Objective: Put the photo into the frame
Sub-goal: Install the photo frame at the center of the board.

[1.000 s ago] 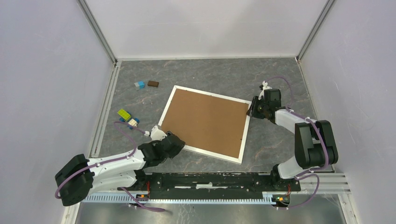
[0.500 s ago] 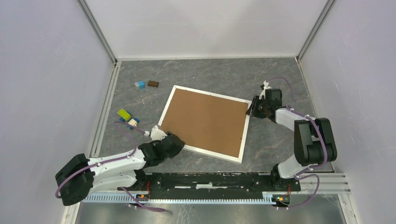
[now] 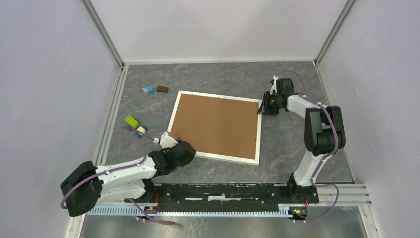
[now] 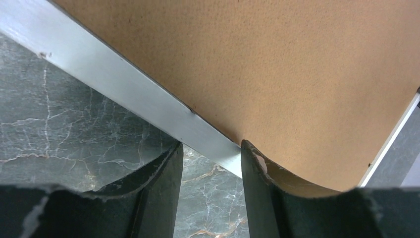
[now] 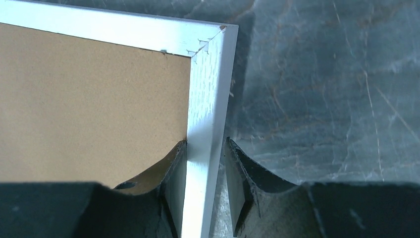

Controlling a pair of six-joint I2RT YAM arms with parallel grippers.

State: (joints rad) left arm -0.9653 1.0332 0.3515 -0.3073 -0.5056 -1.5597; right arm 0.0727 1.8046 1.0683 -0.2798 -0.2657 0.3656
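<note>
The frame (image 3: 229,158) lies face down in the middle of the table, white rails around a brown backing board (image 3: 218,124). The photo is out of view. My left gripper (image 3: 184,150) sits at the frame's near left corner. In the left wrist view its fingertips (image 4: 210,146) pinch the white rail (image 4: 124,94) slantwise, one finger on the table side and one over the board (image 4: 272,59). My right gripper (image 3: 263,105) is at the far right corner. There the fingers (image 5: 205,146) close on the side rail (image 5: 208,74) just below the mitred corner, beside the board (image 5: 89,99).
Small toy blocks lie left of the frame: a blue one (image 3: 147,89), a brown one (image 3: 162,89), a yellow-green one (image 3: 131,121) and a blue-and-white cluster (image 3: 141,130). Enclosure walls stand close on three sides, with a metal strip (image 3: 111,114) along the left.
The frame has turned counter-clockwise, so its far edge now runs nearly level. My right gripper moved away from me with the far right corner. The left gripper stayed almost in place.
</note>
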